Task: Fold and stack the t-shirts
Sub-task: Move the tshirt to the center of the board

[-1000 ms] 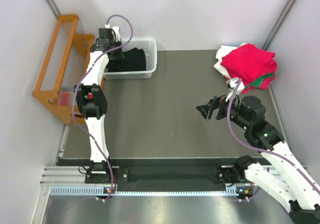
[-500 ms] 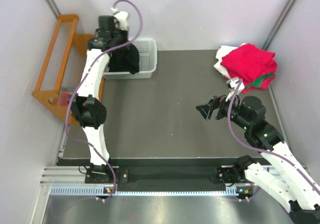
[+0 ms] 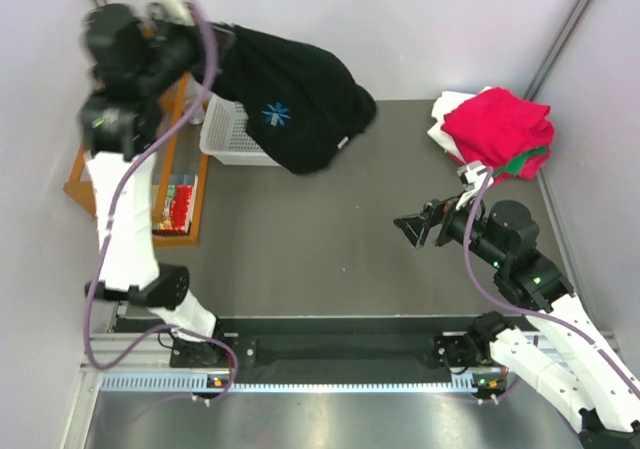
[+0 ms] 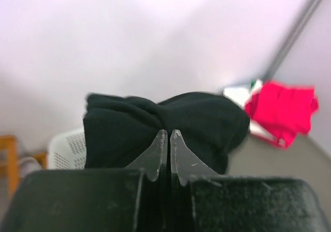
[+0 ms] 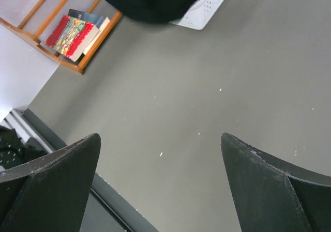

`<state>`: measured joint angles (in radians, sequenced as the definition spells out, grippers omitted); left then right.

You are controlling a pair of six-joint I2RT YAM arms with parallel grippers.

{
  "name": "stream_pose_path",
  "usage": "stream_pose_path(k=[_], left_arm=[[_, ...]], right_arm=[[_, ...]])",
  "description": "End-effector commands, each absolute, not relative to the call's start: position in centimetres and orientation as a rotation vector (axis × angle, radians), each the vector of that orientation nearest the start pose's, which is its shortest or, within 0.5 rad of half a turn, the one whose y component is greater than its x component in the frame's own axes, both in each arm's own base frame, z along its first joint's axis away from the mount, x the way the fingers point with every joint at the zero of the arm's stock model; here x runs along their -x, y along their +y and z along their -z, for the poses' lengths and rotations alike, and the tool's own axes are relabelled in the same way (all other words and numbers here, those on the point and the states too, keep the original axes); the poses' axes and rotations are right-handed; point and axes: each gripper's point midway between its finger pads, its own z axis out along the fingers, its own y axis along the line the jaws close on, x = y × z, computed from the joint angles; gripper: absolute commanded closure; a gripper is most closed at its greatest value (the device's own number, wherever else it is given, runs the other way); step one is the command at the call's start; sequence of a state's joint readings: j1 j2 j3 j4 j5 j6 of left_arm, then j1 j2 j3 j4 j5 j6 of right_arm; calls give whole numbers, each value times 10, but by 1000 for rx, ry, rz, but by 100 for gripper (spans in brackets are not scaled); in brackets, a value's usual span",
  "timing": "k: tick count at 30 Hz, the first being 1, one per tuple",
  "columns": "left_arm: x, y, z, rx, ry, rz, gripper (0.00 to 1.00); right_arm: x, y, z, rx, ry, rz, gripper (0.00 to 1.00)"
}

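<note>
The right fingers (image 5: 57, 180) gape wide, empty, over the near counter (image 3: 330, 259) — placed, I judge, to catch a hem. Far left, the left fingers (image 4: 159, 150) pinch shut on the black t-shirt (image 3: 300, 99), held high over the basket (image 3: 225, 134) so it hangs free; the folded stack (image 3: 500, 124) sits far right.

Black starburst t-shirt (image 3: 300, 99) hangs bunched aloft; red shirt (image 3: 498, 121) tops the folded pile (image 3: 448, 129) far right
</note>
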<state>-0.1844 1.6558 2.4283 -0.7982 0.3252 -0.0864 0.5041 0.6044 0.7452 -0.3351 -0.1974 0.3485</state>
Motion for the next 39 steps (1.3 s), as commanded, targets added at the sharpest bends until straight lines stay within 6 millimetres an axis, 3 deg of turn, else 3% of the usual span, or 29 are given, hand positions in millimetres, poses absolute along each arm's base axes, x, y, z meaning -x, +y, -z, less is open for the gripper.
stream_pose_path(k=[1, 11, 14, 19, 26, 29, 33, 34, 36, 37, 39], left_arm=[[-320, -114, -626, -290, 1340, 575, 100], [-273, -140, -589, -525, 1439, 661, 100], [-254, -164, -573, -654, 1473, 750, 100], [-204, -215, -547, -942, 1459, 1008, 100], [-171, -249, -526, -1129, 1466, 1315, 100], [-173, -260, -506, -1151, 1524, 1336, 100], [-191, -256, -477, -1126, 1621, 1225, 100], [-196, -255, -462, -1119, 1669, 1205, 100], [-206, -245, -442, -1127, 1709, 1067, 100], [-216, -241, -416, -1109, 1792, 1025, 100], [-241, -220, -390, -1048, 1851, 858, 100]], right_arm=[[-201, 177, -280, 336, 1779, -822, 0], [-194, 179, -289, 335, 1747, -866, 0], [-192, 178, -292, 327, 1736, -875, 0], [-188, 176, -292, 311, 1738, -882, 0], [-188, 169, -286, 278, 1750, -858, 0], [-190, 171, -284, 263, 1751, -864, 0], [-193, 173, -281, 256, 1756, -872, 0], [-194, 173, -281, 257, 1759, -870, 0], [-194, 175, -282, 263, 1757, -873, 1], [-195, 175, -281, 268, 1757, -868, 0], [-196, 176, -281, 278, 1760, -868, 0]])
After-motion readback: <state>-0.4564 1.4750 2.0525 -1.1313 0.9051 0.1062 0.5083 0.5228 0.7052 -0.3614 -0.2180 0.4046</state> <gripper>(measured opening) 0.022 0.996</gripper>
